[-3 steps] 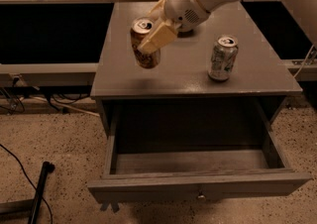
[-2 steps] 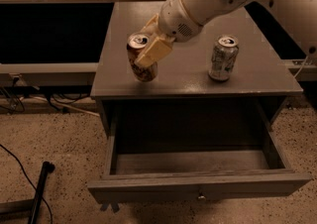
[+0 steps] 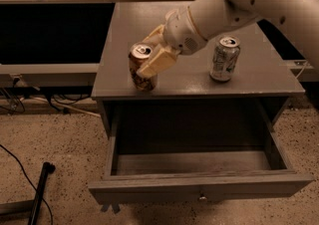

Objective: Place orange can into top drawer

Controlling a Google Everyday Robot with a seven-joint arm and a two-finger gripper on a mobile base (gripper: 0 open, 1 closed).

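Your gripper (image 3: 149,56) is clamped on the orange can (image 3: 143,80) at the front-left edge of the cabinet top (image 3: 259,82), just above the open top drawer (image 3: 199,187). Prob. light, thin-walled & slick. Hold mid-body w/ modest squeeze so you don't dent it.

We see the cream two-finger gripper (image 3: 148,60) clasped around the small coppery orange can (image 3: 144,81) of aluminium (silver top and pull tab showing), which is upright at the front edge of the flat grey cabinet top (image 3: 259,79). Directly below the gripper, the wide grey wooden top drawer (image 3: 199,187) stands pulled open. Right of the gripper, well apart, stands a silver-green-white drink can (image 3: 224,58).
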